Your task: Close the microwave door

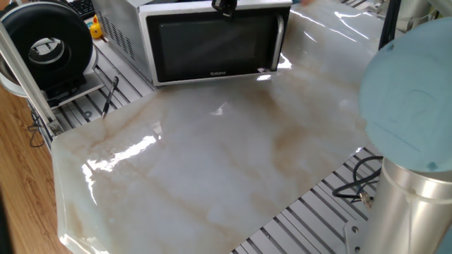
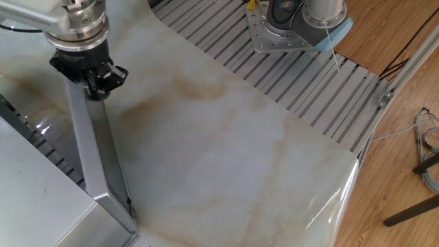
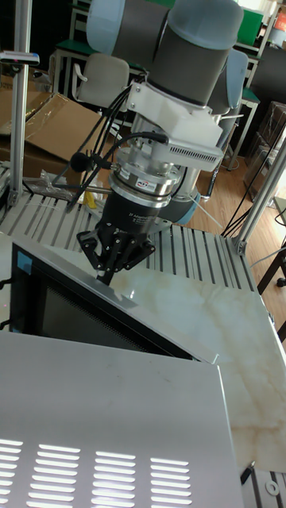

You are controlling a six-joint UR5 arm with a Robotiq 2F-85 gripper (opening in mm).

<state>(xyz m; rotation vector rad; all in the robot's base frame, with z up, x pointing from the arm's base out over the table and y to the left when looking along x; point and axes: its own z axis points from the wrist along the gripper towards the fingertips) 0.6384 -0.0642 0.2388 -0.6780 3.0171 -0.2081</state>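
The microwave (image 1: 116,28) stands at the back of the marble tabletop, its silver casing (image 3: 103,421) filling the foreground of the tall view. The microwave door (image 1: 212,42), with dark glass and a silver bar handle (image 1: 281,42) on its right, stands partly open at an angle to the casing. From above it shows as a thin silver panel (image 2: 96,151). My gripper (image 2: 92,86) is near the middle of the door, its tips (image 3: 107,274) touching the door's top edge (image 3: 151,317). The fingers are together with nothing between them. In one fixed view the gripper (image 1: 224,7) is cut off by the top of the frame.
A round black fan-like device (image 1: 46,46) sits left of the microwave, with a small yellow item (image 1: 95,29) behind it. The robot's base (image 2: 295,27) and slotted metal bed border the marble slab (image 1: 212,162). Loose cables (image 1: 364,187) lie at the right.
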